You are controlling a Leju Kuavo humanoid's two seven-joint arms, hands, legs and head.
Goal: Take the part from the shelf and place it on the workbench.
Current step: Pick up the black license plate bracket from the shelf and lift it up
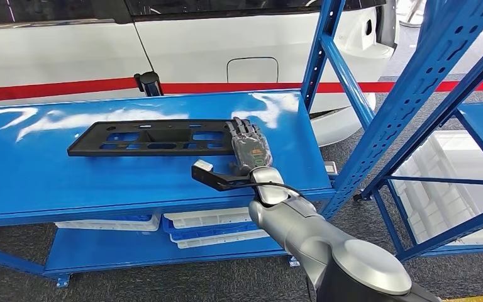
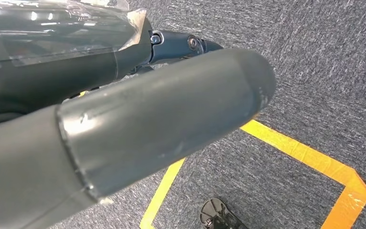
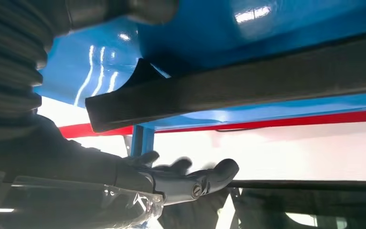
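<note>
I see the part [image 1: 154,137], a long flat black plastic panel with rectangular cut-outs, lying on the glossy blue table [image 1: 50,170]. Its right end is hidden under my right hand [image 1: 249,148], so I cannot make out how that end is shaped. From the right wrist the part [image 3: 248,86] reads as a dark matte bar against the blue surface, with the hand [image 3: 171,179] blurred at the fingertips. The fingers lie fairly straight and close together over the part's end; I cannot tell whether they grip it or only rest on it. My left hand [image 2: 143,129] is a smooth grey thumb over grey carpet [image 2: 314,57] with yellow tape [image 2: 310,160]; its fingers show behind the thumb. A white car [image 1: 226,38] stands behind the table.
</note>
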